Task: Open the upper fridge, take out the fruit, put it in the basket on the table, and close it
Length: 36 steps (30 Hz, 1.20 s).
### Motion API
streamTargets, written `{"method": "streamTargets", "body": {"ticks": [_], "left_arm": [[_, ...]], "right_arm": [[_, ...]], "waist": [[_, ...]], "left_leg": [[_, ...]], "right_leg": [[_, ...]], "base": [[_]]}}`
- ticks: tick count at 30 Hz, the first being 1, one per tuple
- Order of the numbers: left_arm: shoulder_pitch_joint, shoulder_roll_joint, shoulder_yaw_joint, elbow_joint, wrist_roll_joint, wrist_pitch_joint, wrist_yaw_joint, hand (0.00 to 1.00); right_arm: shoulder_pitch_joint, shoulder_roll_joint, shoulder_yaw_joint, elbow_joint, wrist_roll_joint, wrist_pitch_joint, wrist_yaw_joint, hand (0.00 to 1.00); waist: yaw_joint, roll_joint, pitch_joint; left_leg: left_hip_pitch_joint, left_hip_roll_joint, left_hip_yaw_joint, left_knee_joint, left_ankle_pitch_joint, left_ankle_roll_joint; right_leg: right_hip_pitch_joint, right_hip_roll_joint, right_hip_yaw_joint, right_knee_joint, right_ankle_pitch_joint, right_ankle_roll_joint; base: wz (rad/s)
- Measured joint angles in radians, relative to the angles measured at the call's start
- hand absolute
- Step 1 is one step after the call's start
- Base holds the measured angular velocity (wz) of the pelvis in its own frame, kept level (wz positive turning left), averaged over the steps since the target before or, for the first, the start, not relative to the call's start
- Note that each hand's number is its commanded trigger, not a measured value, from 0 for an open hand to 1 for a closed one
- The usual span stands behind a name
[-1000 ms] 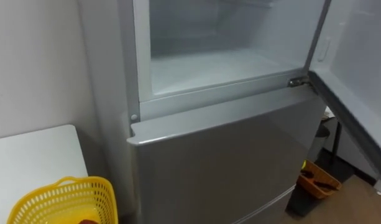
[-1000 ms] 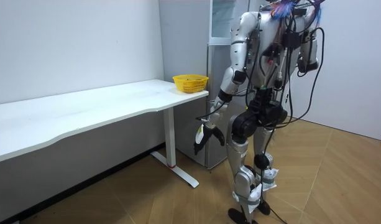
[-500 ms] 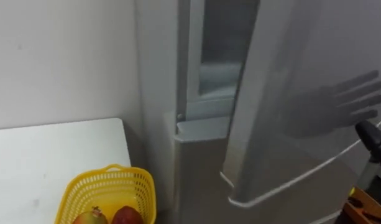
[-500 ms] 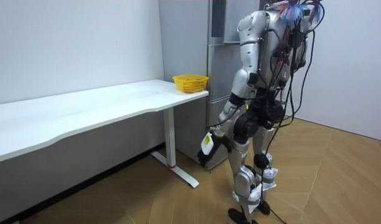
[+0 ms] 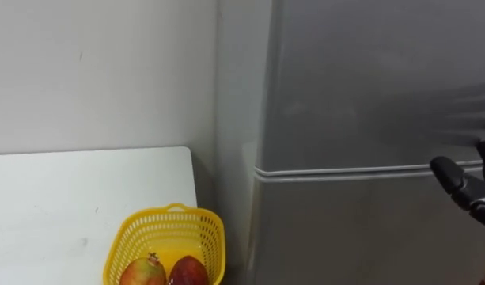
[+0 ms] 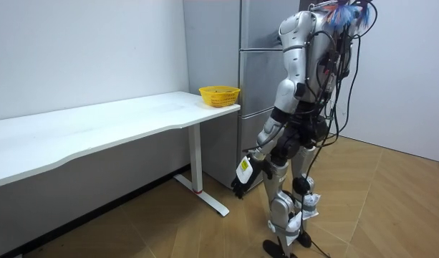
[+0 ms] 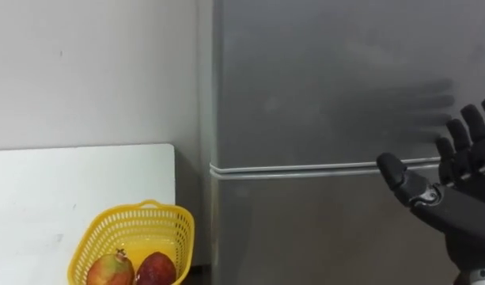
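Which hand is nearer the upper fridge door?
Right. The right hand is raised, fingers spread, just in front of the upper door, near its lower edge. The left hand hangs low beside the thigh, well below it.

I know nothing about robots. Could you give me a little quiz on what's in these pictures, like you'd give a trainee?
1. True or false: the upper door of the fridge stands open.
2. How many fruits lie in the yellow basket? A) one B) two C) four
3. Which of the robot's hands is raised, open, in front of the fridge?

Key:
1. False, it is shut.
2. B.
3. The right hand.
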<state>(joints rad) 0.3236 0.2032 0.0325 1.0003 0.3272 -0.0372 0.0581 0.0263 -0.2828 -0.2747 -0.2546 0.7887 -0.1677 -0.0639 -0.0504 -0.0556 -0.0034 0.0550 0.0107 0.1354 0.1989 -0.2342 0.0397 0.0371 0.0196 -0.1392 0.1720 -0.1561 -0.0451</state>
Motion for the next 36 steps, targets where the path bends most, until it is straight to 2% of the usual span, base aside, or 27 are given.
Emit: {"method": "streamTargets", "body": {"ticks": [9,14,19,23,26,30,36], "left_arm": [[-0.008,0.000,0.003,-0.004,0.019,0.000,-0.001,0.00],[-0.010,0.000,0.004,-0.019,0.037,0.003,-0.001,0.00],[-0.015,0.001,0.005,-0.022,0.037,0.003,0.000,0.00],[-0.021,0.001,0.005,-0.022,0.038,0.002,0.001,0.00],[-0.016,0.001,0.005,-0.029,0.038,0.003,0.006,0.00],[-0.008,-0.001,0.004,-0.028,0.037,0.003,0.028,0.00],[0.004,-0.017,0.002,-0.018,0.028,0.008,0.067,0.00]], "right_arm": [[0.000,0.000,0.002,0.000,-0.003,-0.003,0.000,0.00],[0.001,0.000,0.002,0.000,-0.022,-0.002,0.003,0.00],[0.000,0.000,0.002,0.000,-0.023,0.003,0.003,0.00],[0.001,0.000,0.002,0.000,-0.030,0.003,0.002,0.00],[0.001,0.000,0.002,0.005,-0.025,0.005,-0.005,0.00],[0.005,0.001,-0.025,0.009,-0.031,0.007,-0.060,0.00],[0.039,0.000,-0.057,0.047,-0.055,0.007,-0.211,0.00]], "waist": [[-0.003,-0.001,0.0004],[-0.023,-0.007,0.0011],[-0.027,-0.008,0.0010],[-0.026,-0.006,0.0013],[-0.028,0.001,0.0048],[-0.029,0.010,0.0037],[-0.036,0.025,-0.0038]], "left_leg": [[0.001,0.000,0.001,-0.001,0.000,0.000],[0.002,0.000,-0.001,0.000,0.000,0.000],[0.010,0.000,-0.001,0.000,0.000,0.000],[0.010,0.000,-0.001,-0.001,0.000,0.000],[0.009,0.000,-0.002,-0.001,0.000,0.000],[0.009,-0.001,-0.002,0.000,0.000,0.000],[0.011,-0.001,-0.002,0.000,0.000,0.000]], "right_leg": [[0.002,0.000,0.000,0.000,0.000,0.000],[0.008,-0.001,0.000,-0.003,0.000,0.000],[0.014,-0.001,0.001,-0.003,-0.001,0.001],[0.016,-0.001,0.001,-0.001,0.000,0.001],[0.016,-0.001,0.000,-0.002,0.000,0.001],[0.015,-0.002,0.000,-0.003,0.000,0.001],[0.014,-0.001,-0.001,-0.003,0.000,0.001]], "base": [[0.00],[0.03],[0.00],[0.00],[0.00],[0.00],[0.00]]}}
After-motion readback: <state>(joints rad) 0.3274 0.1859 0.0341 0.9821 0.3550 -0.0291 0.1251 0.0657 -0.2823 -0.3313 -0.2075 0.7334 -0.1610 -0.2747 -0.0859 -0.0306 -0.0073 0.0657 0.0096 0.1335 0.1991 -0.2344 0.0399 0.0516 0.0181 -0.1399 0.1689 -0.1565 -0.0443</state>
